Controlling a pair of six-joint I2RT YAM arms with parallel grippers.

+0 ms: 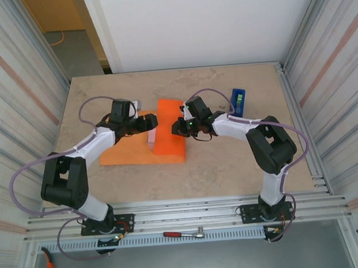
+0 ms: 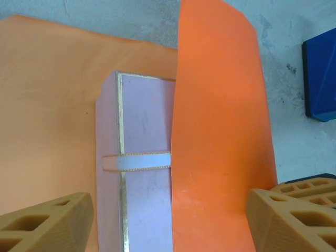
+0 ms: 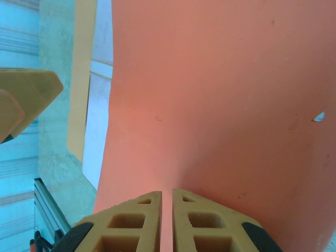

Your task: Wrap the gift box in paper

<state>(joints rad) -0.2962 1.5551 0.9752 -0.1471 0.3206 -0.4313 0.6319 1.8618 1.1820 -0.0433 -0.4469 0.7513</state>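
Observation:
The pale pink gift box (image 2: 144,157), edged in silver with a white ribbon across it, lies on the flat orange paper (image 2: 52,105). The sheet's right part is lifted and curls over the box's right side as a flap (image 1: 170,131). My right gripper (image 3: 167,220) is shut at this flap's surface, no paper pinched between its fingers. My left gripper (image 2: 170,220) hovers open above the box (image 1: 151,136), one finger on each side of box and flap, holding nothing. Seen from above, the left gripper (image 1: 151,121) and right gripper (image 1: 177,128) face each other across the flap.
A blue tape dispenser (image 1: 238,100) stands upright behind the right arm, also at the right edge of the left wrist view as a blue block (image 2: 320,79). Corrugated walls close both table sides. A tool with a red handle (image 1: 176,234) lies on the front rail.

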